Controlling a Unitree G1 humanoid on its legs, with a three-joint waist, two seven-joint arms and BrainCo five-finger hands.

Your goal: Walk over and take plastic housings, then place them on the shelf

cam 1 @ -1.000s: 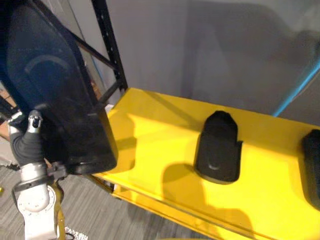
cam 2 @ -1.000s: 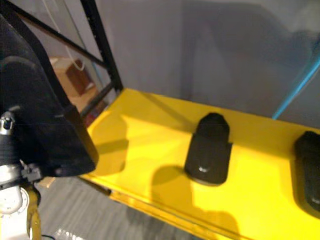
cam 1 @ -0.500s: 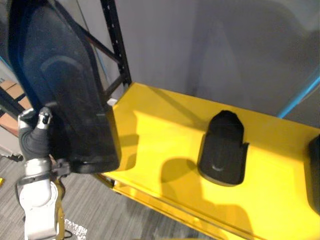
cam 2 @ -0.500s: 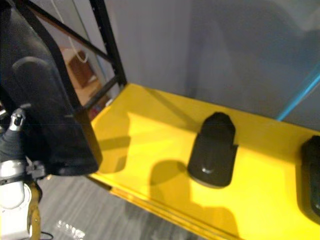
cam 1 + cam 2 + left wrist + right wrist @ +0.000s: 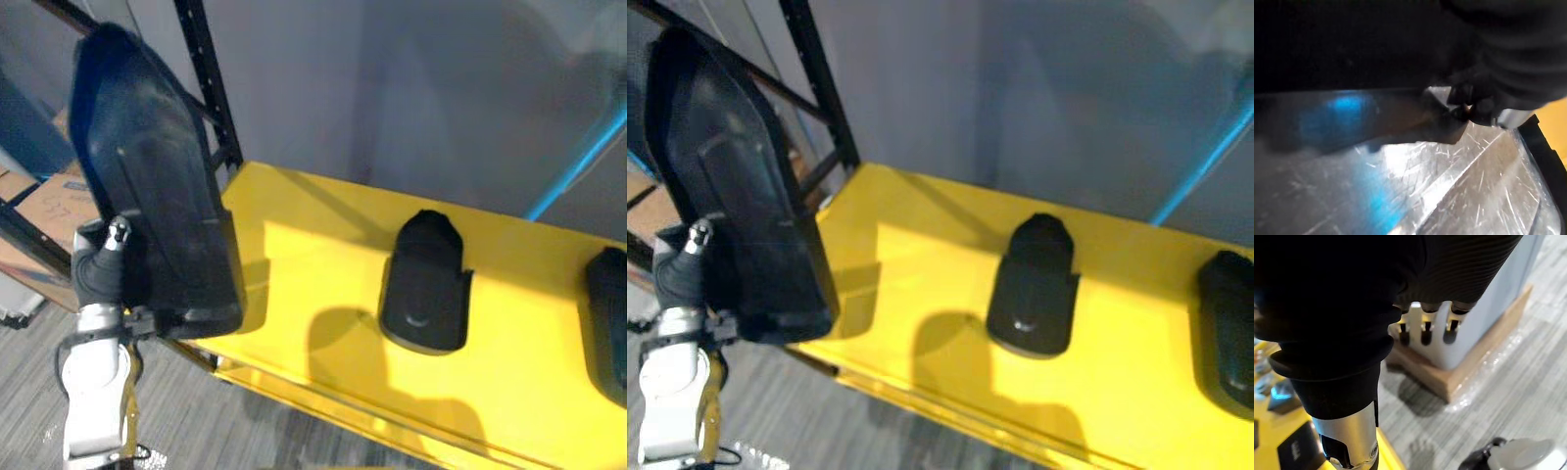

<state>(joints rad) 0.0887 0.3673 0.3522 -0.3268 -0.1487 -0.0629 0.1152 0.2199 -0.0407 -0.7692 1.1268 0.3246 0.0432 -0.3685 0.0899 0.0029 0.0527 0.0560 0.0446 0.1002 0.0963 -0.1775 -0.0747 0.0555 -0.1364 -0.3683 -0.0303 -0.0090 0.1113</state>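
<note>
Left eye view: left hand (image 5: pixel 98 279) bears a black housing (image 5: pixel 157 196) tilted at the bare end of the shelf (image 5: pixel 304 245), apart from the laid housing (image 5: pixel 423 289), probably for room; its hold we cannot tell. Right hand (image 5: pixel 1400 279): fingers (image 5: pixel 1423 328) hang slack, empty.

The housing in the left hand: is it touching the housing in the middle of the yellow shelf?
Apart. The left eye view shows bare yellow shelf between the held housing and the middle housing.

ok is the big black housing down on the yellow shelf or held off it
Held off it: the housing is carried nearly upright by the left hand, lower end beside the yellow shelf.
</note>
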